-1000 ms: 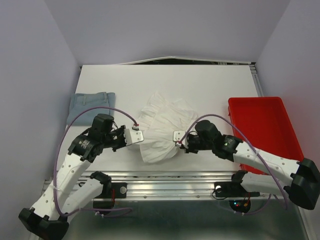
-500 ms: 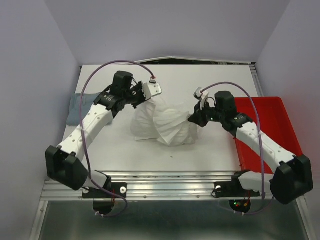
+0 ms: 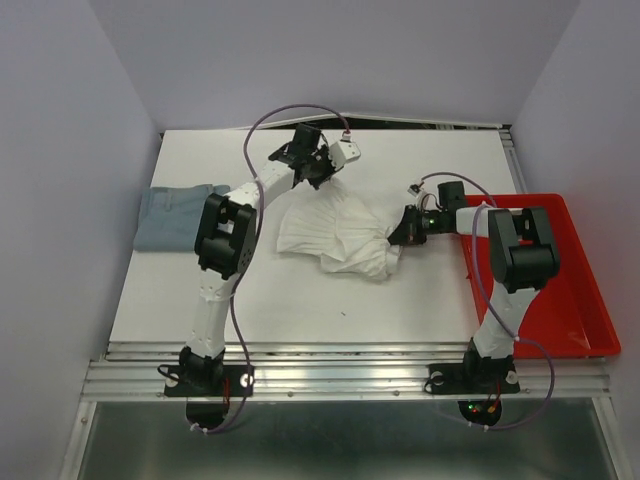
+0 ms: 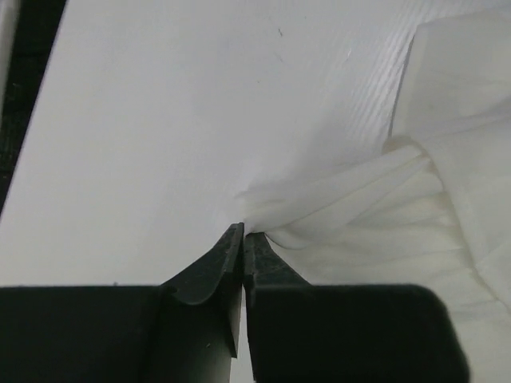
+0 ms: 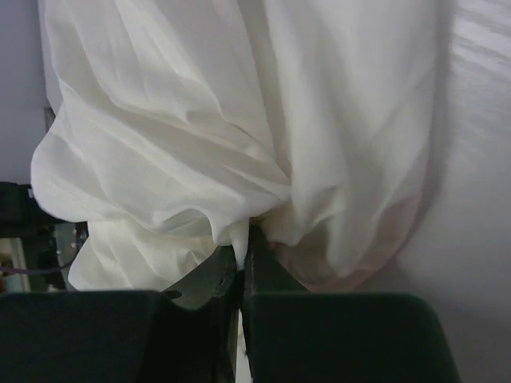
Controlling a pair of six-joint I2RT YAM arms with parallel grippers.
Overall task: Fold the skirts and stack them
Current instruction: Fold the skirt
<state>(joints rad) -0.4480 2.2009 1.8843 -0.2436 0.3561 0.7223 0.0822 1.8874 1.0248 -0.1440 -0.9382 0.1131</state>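
Note:
The white pleated skirt [image 3: 340,235] lies bunched in the middle of the table. My left gripper [image 3: 312,178] is shut on its far left corner; in the left wrist view the cloth [image 4: 375,207] runs out from the closed tips [image 4: 242,233]. My right gripper [image 3: 400,232] is shut on the skirt's right edge; in the right wrist view a fold of white cloth [image 5: 200,120] is pinched between the tips [image 5: 242,251]. The light blue denim skirt [image 3: 178,214] lies folded at the table's left edge, apart from both grippers.
A red plastic tray [image 3: 560,290] stands at the table's right edge, close to my right arm. The table's [image 3: 420,310] back edge runs just beyond my left gripper. Purple cables arc above both arms.
Both arms have reached further toward the back of the table, carrying the white skirt's edges with them. The skirt now lies gathered between the two grippers, folded over itself.

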